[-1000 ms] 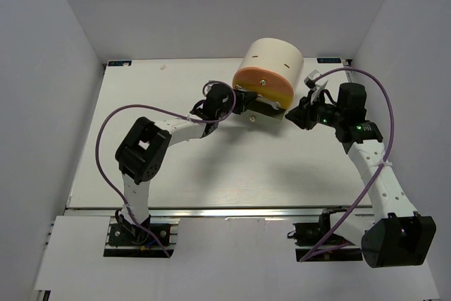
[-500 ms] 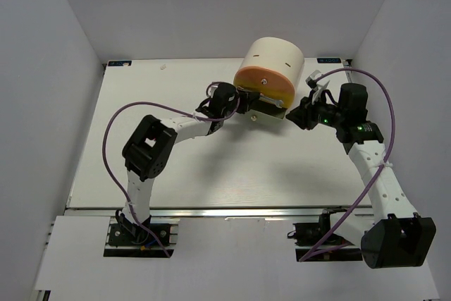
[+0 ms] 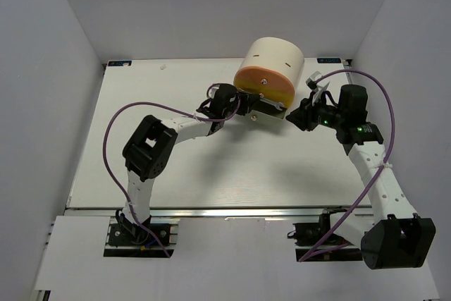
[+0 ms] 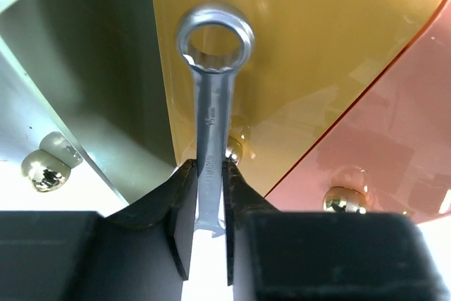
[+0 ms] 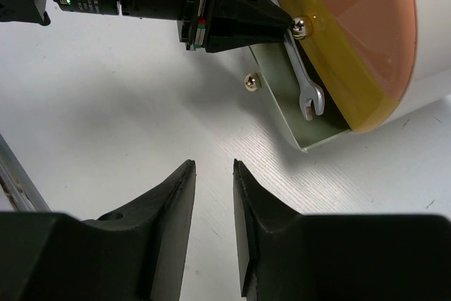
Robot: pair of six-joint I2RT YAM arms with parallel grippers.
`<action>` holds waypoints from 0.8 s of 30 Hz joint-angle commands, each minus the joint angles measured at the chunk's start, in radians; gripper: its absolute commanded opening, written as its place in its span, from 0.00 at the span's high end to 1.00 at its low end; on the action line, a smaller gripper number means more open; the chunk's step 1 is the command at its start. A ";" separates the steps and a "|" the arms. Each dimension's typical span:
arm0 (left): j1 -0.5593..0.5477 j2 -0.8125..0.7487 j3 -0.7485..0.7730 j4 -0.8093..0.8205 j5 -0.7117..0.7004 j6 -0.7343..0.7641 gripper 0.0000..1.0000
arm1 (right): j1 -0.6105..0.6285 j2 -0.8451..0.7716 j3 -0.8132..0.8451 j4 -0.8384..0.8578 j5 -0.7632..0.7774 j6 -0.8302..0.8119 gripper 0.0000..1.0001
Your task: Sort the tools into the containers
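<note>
The left end effector (image 3: 243, 102) is moved nearer the cabinet (image 3: 276, 58) than a second ago, and the left elbow (image 3: 148, 147) is shifted rightward over the bench (image 3: 246, 170).

**RIGHT WRIST VIEW: STATUS**

My right gripper (image 5: 213, 168) hangs over the white table (image 5: 106, 118), fingers parted with nothing between them. Beyond it, the left gripper (image 5: 283, 19) clamps a silver wrench (image 5: 299, 68), whose open end lies nearest me, across the yellow drawer (image 5: 331, 61) front. The orange drawer (image 5: 366, 12) adjoins it. The grey drawer (image 5: 289, 118) stands pulled out of the cream cabinet (image 5: 430, 89).
</note>
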 commanded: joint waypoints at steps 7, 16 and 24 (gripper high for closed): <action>-0.009 -0.027 0.009 0.041 0.010 -0.011 0.58 | -0.007 -0.018 0.000 0.028 -0.024 -0.003 0.65; -0.011 -0.059 -0.006 0.064 0.016 -0.011 0.59 | -0.007 -0.018 -0.004 0.027 -0.030 -0.007 0.64; -0.011 -0.114 -0.055 0.058 0.037 -0.028 0.50 | -0.007 -0.018 -0.004 0.030 -0.039 -0.003 0.64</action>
